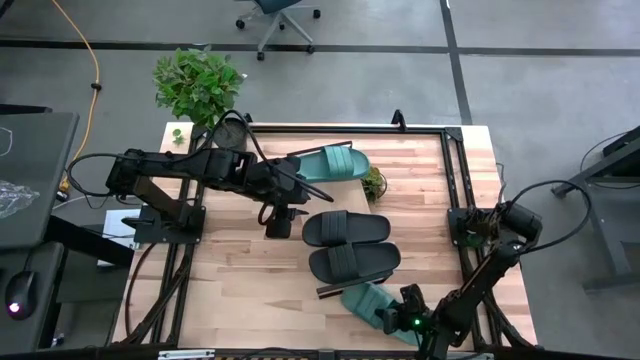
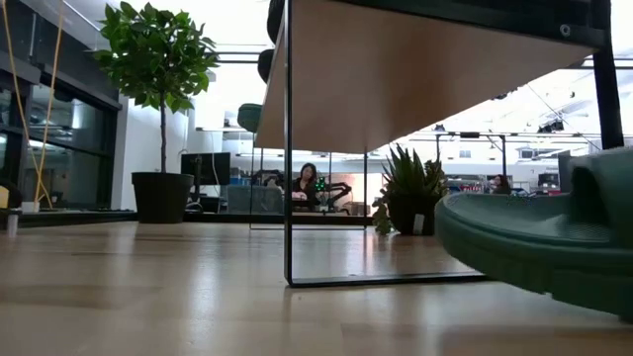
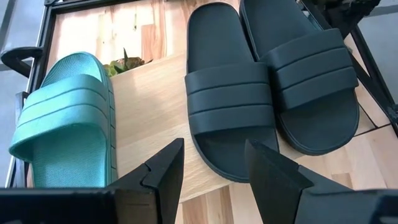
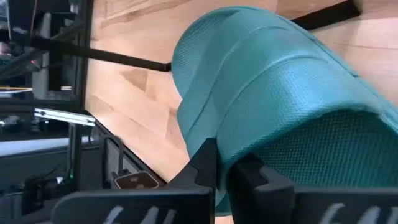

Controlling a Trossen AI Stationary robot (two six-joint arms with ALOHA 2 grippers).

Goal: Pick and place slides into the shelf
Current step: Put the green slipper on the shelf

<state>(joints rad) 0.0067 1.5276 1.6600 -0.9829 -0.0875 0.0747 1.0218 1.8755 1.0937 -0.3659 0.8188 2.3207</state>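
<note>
The shelf point(image 1: 330, 197) stands at the table's middle; its underside and thin dark leg show in the low view point(image 2: 415, 69). On its plank lie one teal slide point(image 1: 330, 165) at the far end and two black slides point(image 1: 345, 228) point(image 1: 350, 262) side by side. My left gripper point(image 1: 280, 222) hovers open at the shelf's left edge, its fingers point(image 3: 214, 149) just short of the nearer black slide point(image 3: 227, 93). My right gripper point(image 1: 398, 322) is shut on the second teal slide point(image 1: 372, 303) near the table's near edge, off the shelf. My right gripper pinches the teal slide's side rim point(image 4: 233, 146) between its two fingers, beside the root of the ribbed strap point(image 4: 267, 62). The fingers come from the table's near right side. In the low view the slide point(image 2: 534, 237) sits tilted, one end clear of the table.
A large potted plant point(image 1: 197, 85) stands on the table's far left corner and a small plant point(image 1: 373, 183) on the table right of the shelf. Dark frame rails point(image 1: 455, 180) run along the table's sides. A person point(image 2: 307, 183) sits far off in the room.
</note>
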